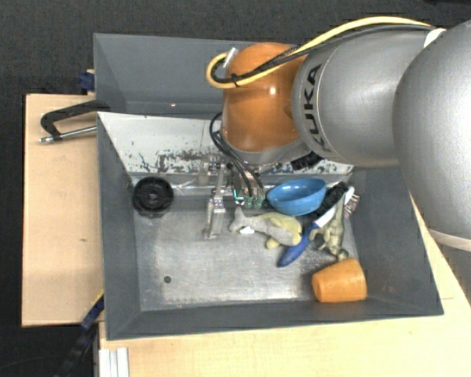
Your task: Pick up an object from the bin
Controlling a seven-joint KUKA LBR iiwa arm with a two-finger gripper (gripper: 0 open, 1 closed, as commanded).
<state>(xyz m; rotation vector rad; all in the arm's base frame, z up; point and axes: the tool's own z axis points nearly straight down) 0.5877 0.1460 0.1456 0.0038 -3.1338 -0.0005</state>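
Note:
My gripper [215, 218] hangs low in the middle of the bin, under the arm's orange cover, with its metal tip close to the floor. Just to its right lies a pale yellowish soft thing [281, 228], whose whitish end reaches up to the gripper. Above that sits a blue bowl-shaped scoop [297, 196]. I see nothing held in the gripper. A black round cap [152, 195] lies apart to its left, near the back wall.
A small heap lies at the right of the bin: a blue-handled tool [293, 252], dark and white bits [335, 214], and an orange cup [339, 281] on its side at the front right. The arm covers the bin's back right.

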